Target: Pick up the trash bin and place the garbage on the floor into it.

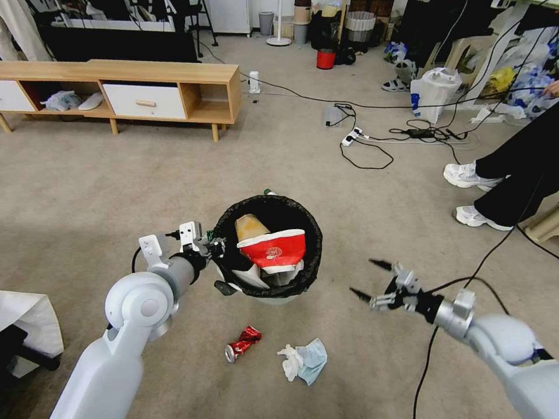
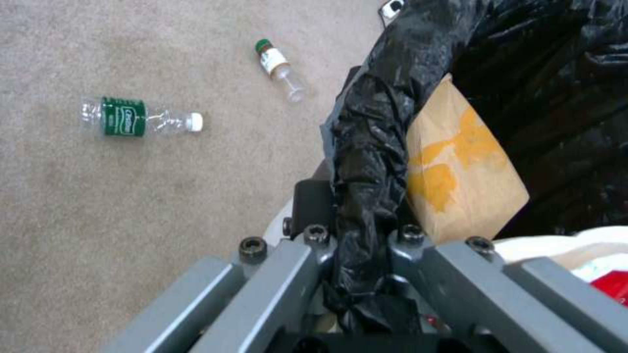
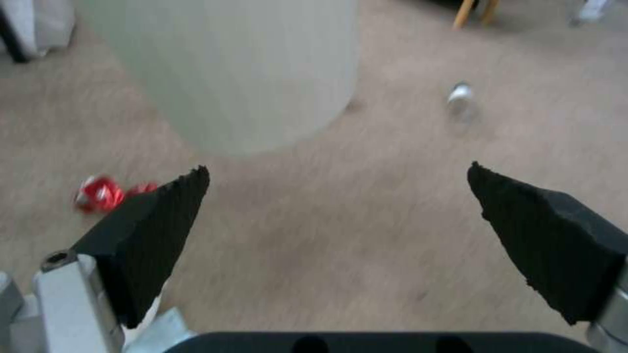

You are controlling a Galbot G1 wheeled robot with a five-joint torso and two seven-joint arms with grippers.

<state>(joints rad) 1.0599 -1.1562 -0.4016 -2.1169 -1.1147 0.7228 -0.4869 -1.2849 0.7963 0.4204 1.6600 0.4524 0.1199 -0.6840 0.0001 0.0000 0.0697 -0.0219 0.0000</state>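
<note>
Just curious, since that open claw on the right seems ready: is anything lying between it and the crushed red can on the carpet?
Nothing visible. The right gripper hangs open above bare floor, with the can off to its left. The tissue and mask lie beside the can, not across the path.

Carpet (image 1: pixel 116 192) with can (image 1: pixel 242 343), tissue (image 1: pixel 304 361), bottles (image 2: pixel 141 117).

No wording can be read anywhere. The clear bottle (image 2: pixel 141 122) on the floor (image 2: pixel 131 206) has a green label with white lettering too small to make out. The smaller bottle (image 2: pixel 279 69) carries a white label, illegible. The red carton (image 1: pixel 272 250) in the trash bin (image 1: pixel 308 256) bears a white round emblem, unreadable.
</note>
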